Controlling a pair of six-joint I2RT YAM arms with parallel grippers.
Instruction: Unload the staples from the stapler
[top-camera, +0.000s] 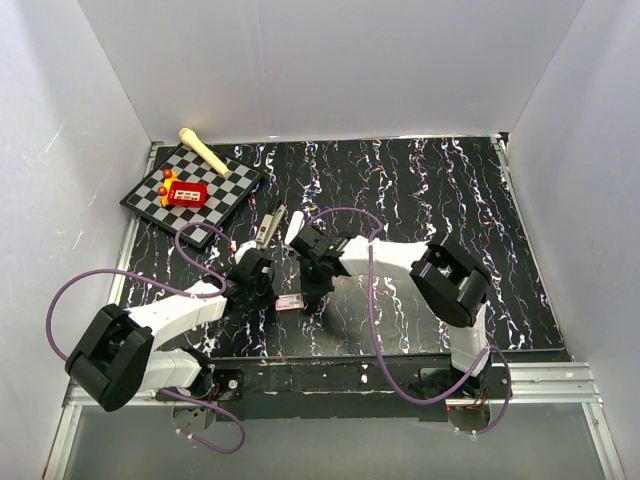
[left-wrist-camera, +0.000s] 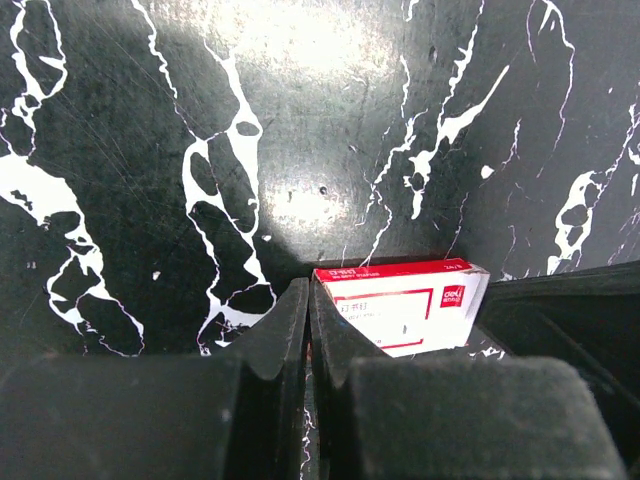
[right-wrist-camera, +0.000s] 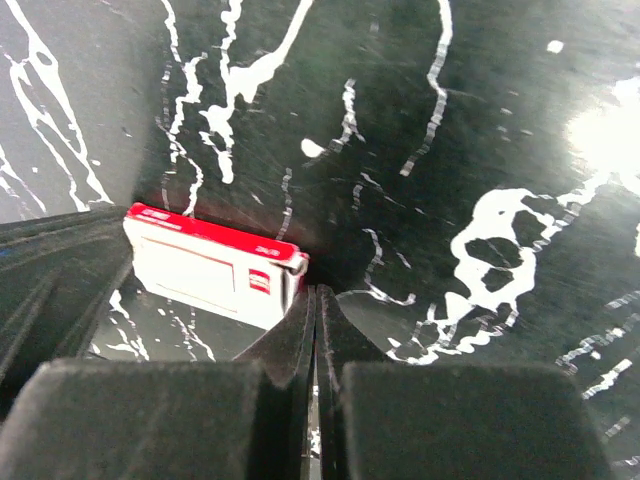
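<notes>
Black fingers on both claws must part before anything else can go right. The step in hand, as I judge it, is handling the small red-and-white box, and both claws are at it. The left claw (left-wrist-camera: 309, 300) is pressed fully together, pad to pad, with nothing between its fingers. The right claw (right-wrist-camera: 316, 300) is the same, closed tight on nothing. Both hang low over the bench (top-camera: 450, 190), close to each other.

Just beside them lies a small red-and-white box (left-wrist-camera: 400, 300), touched by both, one at each end, as far as I can tell. It is the target of this step.

Farther out, the stapler rests on the bench near the corner of a chequered board (top-camera: 228, 188). To open it well, one claw should pin the stapler's body while the other lifts its top, closing across its narrow width. The staples are not visible; presumably they sit inside.

On the board lies a red toy (top-camera: 187, 193), with a cream stick (top-camera: 205, 151) at its far edge.
</notes>
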